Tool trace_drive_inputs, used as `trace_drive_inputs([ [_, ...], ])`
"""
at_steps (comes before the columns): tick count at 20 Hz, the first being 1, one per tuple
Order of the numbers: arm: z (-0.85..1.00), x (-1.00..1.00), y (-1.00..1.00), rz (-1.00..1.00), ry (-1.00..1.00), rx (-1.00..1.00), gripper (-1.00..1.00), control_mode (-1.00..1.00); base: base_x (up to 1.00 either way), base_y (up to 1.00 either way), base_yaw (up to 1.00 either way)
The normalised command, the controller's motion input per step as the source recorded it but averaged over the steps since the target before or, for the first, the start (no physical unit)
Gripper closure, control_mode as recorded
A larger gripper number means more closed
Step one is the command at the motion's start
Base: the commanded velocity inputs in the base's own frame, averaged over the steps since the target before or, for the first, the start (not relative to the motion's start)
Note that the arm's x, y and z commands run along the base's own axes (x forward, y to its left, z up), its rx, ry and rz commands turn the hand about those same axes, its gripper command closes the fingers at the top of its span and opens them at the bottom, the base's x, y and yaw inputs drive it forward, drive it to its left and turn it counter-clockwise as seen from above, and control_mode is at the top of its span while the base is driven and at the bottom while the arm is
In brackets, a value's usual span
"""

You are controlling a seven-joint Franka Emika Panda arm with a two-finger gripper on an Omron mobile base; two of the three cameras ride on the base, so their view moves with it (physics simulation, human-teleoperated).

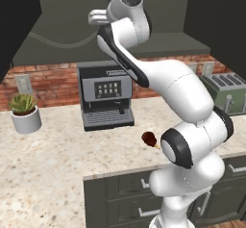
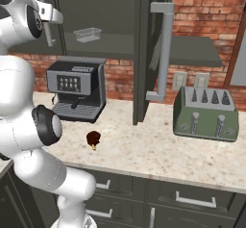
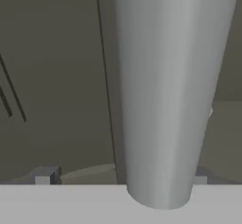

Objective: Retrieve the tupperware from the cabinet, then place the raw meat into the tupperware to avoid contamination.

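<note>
Tupperware (image 2: 88, 34) sits on the open cabinet (image 2: 144, 49) shelf, far left. Tool (image 3: 160, 183) straddles a silver handle (image 3: 165, 90); closure uncertain. Swinging inward could strike the coffee machine (image 2: 76, 90) or topple the tupperware.

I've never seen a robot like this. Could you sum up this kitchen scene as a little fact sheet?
claw: open, fingers either side of a silver door handle
tupperware: on the cabinet shelf, door open
raw meat: on the counter, before the coffee machine
toaster: on the counter, right of the open door
progress: tupperware not yet taken
</note>
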Motion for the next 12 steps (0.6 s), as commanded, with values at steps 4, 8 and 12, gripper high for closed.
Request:
trace_drive_inputs([
  [4,-0.07,0.36,0.01,0.00,0.00,0.00,1.00,-1.00,0.00,0.00,0.00],
  [8,-0.05,0.30,0.07,0.00,0.00,0.00,1.00,-1.00,0.00,0.00,0.00],
  [12,-0.01,0.13,0.05,0.00,0.00,0.00,1.00,-1.00,0.00,0.00,0.00],
])
